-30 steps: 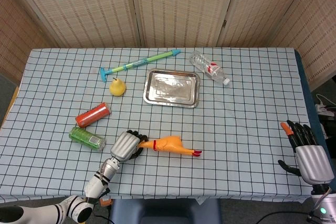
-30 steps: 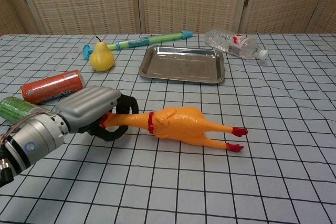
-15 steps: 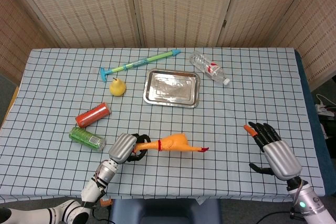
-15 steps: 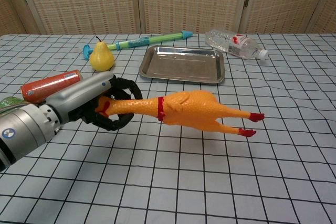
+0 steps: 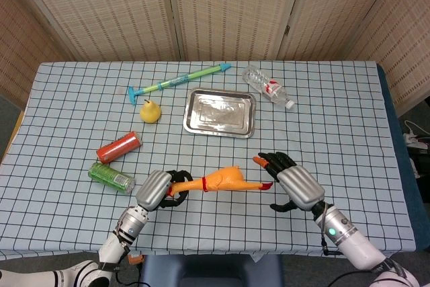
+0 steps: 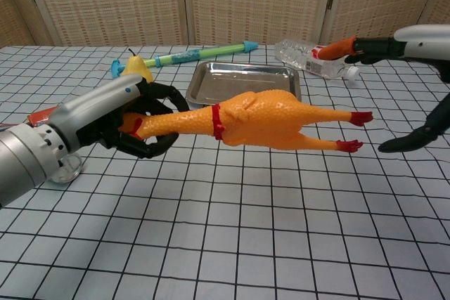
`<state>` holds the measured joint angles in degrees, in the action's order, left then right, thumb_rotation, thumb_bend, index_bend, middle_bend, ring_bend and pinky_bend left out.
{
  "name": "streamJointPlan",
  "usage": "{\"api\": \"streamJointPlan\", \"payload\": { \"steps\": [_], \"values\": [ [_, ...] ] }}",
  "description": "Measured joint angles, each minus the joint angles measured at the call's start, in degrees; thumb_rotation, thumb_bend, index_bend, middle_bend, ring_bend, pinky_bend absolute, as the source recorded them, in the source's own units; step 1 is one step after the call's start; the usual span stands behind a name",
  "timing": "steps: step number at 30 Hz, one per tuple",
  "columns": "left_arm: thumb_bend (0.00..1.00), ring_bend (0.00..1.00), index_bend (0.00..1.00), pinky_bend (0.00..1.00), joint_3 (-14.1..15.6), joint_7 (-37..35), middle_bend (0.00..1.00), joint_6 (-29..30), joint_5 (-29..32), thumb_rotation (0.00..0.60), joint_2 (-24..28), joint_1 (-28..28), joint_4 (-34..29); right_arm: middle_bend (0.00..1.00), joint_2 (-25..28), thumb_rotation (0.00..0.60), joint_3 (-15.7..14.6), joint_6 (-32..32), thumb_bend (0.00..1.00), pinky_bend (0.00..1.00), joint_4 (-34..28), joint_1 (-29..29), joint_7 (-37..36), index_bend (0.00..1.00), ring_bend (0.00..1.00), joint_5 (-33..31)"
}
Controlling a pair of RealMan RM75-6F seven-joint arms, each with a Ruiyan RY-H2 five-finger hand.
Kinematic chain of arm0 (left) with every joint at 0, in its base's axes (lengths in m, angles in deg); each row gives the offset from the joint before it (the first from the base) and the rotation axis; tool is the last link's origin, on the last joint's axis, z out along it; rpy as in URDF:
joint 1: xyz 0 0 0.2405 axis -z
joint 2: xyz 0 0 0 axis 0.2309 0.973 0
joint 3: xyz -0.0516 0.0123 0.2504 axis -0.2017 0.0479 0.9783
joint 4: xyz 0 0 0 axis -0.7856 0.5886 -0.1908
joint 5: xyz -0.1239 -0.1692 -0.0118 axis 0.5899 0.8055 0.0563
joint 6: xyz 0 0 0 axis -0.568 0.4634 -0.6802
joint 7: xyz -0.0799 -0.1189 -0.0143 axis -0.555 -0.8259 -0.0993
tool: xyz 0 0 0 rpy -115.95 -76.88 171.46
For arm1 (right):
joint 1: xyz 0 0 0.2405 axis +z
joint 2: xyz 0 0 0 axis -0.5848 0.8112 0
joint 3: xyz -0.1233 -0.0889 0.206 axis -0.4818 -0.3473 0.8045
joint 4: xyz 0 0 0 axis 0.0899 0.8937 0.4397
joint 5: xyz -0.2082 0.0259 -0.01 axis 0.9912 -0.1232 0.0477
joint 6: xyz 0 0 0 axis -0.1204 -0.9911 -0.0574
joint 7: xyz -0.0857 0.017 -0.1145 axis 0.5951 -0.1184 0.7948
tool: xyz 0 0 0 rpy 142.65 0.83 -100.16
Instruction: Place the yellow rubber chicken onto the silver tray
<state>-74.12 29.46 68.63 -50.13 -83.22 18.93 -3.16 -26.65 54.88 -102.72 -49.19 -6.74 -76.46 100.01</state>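
Rubber chicken and where it hangs come last here, after the bigger things. Widest of all is the checked table, and toward its far middle the silver tray lies flat with nothing in it. Around the tray sit a long water squirter and a plastic bottle behind, a yellow pear to one side, and nearer the front an orange can and a green can. At the near edge the left hand has its dark fingers wrapped round the chicken's head and neck, holding the toy stretched out level and, from the chest view, clear of the cloth. The right hand hangs just beside the chicken's red feet with its fingers spread and nothing in them; whether a fingertip touches a foot I cannot tell. So the chicken is in the air near the front edge, well apart from the tray. By my reading the pick-up is done and the carry is in hand, perhaps with a handover or a steadying grasp at the tail end. The next move calls for the right hand to close its fingers round the chicken's body, so that both hands hold it in the air.
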Motion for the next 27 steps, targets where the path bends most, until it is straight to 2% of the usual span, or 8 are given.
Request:
{"api": "streamJointPlan", "payload": {
  "steps": [8,11,13,14,17,19,22,27],
  "values": [
    [0.75,0.52,0.78,0.66,0.4,0.2,0.68,0.6,-0.6,0.6,0.5,-0.1,-2.4,0.0,-9.1,0.6,2.7,2.3,0.11,0.01,3.0,6.1,5.2,0.0,0.0,-11.0],
    [0.75,0.52,0.78,0.66,0.6,0.2,0.68,1.0,-1.1,0.6,0.8,-0.2,-3.2,0.07,-12.6,0.6,3.1,1.7,0.11,0.2,4.4,7.8,7.5,0.03,0.04,-13.5],
    [0.75,0.52,0.78,0.66,0.5,0.2,0.68,1.1,-1.1,0.6,0.9,-0.2,-3.4,0.18,-14.2,0.6,3.3,1.4,0.11,0.39,4.7,8.6,8.5,0.2,0.15,-14.7],
    [0.75,0.52,0.78,0.66,0.5,0.2,0.68,1.1,-1.1,0.6,0.9,-0.2,-3.5,0.28,-14.4,0.6,3.3,1.4,0.11,0.52,4.8,8.8,8.4,0.37,0.28,-15.0],
    [0.75,0.52,0.78,0.66,0.4,0.1,0.68,1.2,-0.9,0.6,1.1,-0.2,-3.7,0.52,-14.6,0.6,3.3,1.8,0.12,0.78,4.6,9.3,6.7,0.66,0.58,-15.3],
    [0.75,0.52,0.78,0.66,0.3,0.0,0.68,1.2,-0.7,0.6,1.2,-0.3,-3.6,0.63,-14.6,0.6,3.3,2.0,0.15,0.92,4.6,9.4,4.9,0.8,0.69,-14.9],
    [0.75,0.52,0.78,0.66,0.1,-0.3,0.68,1.2,-0.1,0.6,1.3,-0.3,-3.3,0.76,-14.8,0.6,3.2,1.5,0.23,1.0,4.7,9.1,2.5,0.97,0.82,-12.8],
    [0.75,0.52,0.78,0.66,-0.4,-1.0,0.68,0.9,1.1,0.6,1.6,-0.4,-2.9,0.8,-14.3,0.6,2.6,0.3,0.29,1.0,5.3,8.6,0.3,1.0,0.9,-8.6]
  ]
}}
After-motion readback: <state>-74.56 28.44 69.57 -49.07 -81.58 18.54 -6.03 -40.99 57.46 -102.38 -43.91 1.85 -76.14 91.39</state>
